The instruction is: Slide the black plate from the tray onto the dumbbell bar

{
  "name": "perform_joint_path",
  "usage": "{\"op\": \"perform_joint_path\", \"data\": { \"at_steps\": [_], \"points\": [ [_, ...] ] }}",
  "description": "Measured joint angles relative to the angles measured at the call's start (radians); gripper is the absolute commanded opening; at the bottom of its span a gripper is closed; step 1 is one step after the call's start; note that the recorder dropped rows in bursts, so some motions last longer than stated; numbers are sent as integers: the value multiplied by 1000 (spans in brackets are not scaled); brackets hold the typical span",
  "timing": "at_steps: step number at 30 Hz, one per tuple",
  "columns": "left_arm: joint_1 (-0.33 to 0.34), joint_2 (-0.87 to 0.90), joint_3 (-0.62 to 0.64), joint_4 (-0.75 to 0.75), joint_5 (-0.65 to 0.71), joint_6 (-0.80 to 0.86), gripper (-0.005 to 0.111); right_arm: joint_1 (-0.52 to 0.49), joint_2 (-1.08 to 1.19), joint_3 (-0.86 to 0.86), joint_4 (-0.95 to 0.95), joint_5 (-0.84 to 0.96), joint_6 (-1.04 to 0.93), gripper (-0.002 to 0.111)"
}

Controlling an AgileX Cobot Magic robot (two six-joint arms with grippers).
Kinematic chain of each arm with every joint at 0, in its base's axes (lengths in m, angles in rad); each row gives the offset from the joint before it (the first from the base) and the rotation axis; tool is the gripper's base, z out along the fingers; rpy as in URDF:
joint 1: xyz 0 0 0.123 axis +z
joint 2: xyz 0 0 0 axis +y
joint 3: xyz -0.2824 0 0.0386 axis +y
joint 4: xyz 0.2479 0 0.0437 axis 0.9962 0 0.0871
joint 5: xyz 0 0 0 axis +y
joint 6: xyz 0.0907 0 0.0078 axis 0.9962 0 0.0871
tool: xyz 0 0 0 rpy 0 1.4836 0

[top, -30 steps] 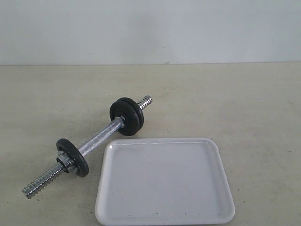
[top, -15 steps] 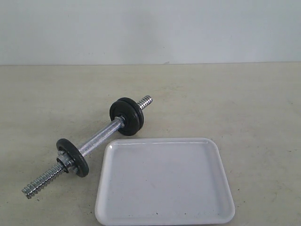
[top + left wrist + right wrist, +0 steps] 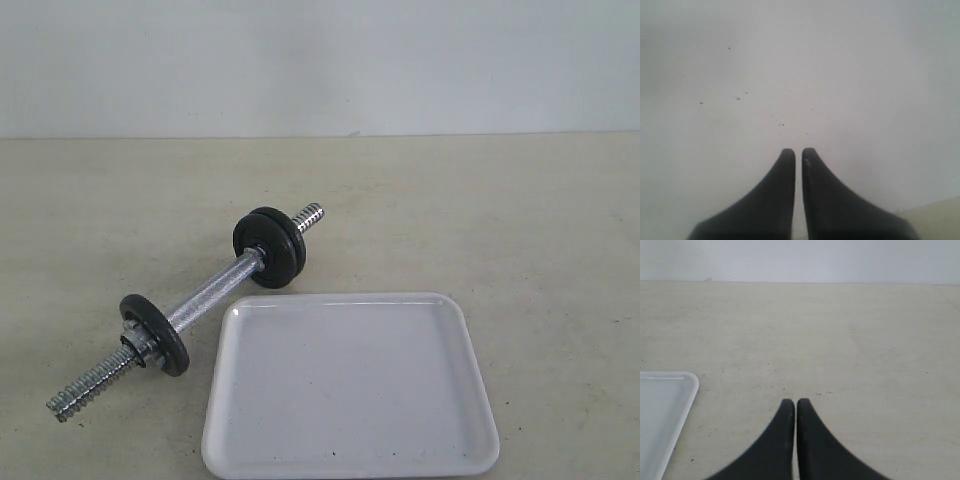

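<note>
Black iron plates are all sitting on the bar (image 3: pixel 205 295), none of them loose. One plate (image 3: pixel 155 335) is on the end nearer me, with a metal collar against its outer face. Just off the tray's (image 3: pixel 350 470) left edge, not touching it as far as I can see. At the far end there's what looks like a pair of plates (image 3: pixel 270 247) pressed together, a bit beyond the tray's back-left corner. Honestly can't say which of them is the one meant to come off the tray, they all look alike.

The bar runs diagonally past that back-left corner, chrome with a knurled middle and threaded stubs poking out past the plates at both ends. The white tray lies flat on the beige table (image 3: pixel 540 220), glossy, with a few dark specks on it. Pale wall (image 3: pixel 320 60) behind everything.

From where I stand neither arm is in sight. The wrist cameras do show them. The left gripper (image 3: pixel 798 152) has its jaws pinched together with only a sliver between the tips and nothing in them, in front of a plain white speckled surface. The right gripper (image 3: pixel 795 402) is clenched the same way, holding nothing. It's over bare table, with the tray's rounded corner off to one side of it.
</note>
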Motion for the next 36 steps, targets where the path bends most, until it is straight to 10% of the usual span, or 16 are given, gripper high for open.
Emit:
{"op": "perform_joint_path", "data": {
  "at_steps": [7,19,36],
  "points": [
    [0,0,40,103,28,-101,4,0,0,0,0,0,0,0],
    [1,0,47,126,581,-135,4,0,0,0,0,0,0,0],
    [147,0,47,130,604,-201,4,0,0,0,0,0,0,0]
  ]
}}
